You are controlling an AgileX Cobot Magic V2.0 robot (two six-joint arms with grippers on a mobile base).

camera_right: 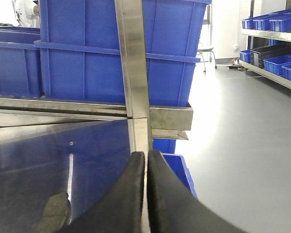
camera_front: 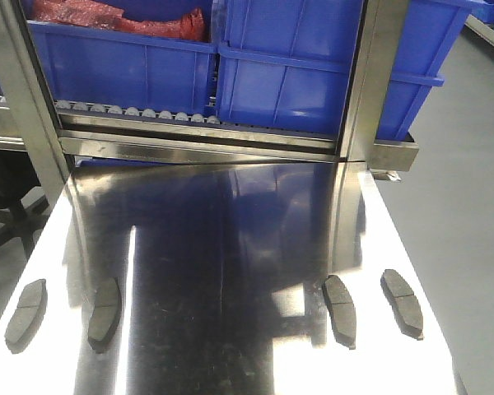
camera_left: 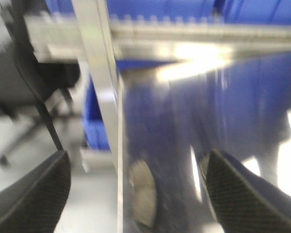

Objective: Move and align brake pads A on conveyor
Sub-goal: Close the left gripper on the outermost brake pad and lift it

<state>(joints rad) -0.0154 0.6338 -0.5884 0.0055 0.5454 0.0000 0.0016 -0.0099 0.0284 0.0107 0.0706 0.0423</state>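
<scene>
brake pads A point(camera_front: 104, 311): four on steel tabletop point(camera_front: 230, 247), two left, two right
left gripper point(camera_left: 137, 160): jaws wide apart
right gripper point(camera_right: 146, 155): jaws pressed together

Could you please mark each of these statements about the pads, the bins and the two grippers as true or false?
1. Four brake pads lie on the shiny steel tabletop. True.
2. The right gripper is wide open. False: its fingers are pressed together with nothing between them.
3. The left gripper has its fingers standing apart. True.
4. The pads are stacked in one pile. False: each lies flat on its own, two towards the left and two towards the right.
5. Blue bins sit on a roller track behind the tabletop. True.
6. The left-hand bin is empty. False: red material shows inside it.
</scene>
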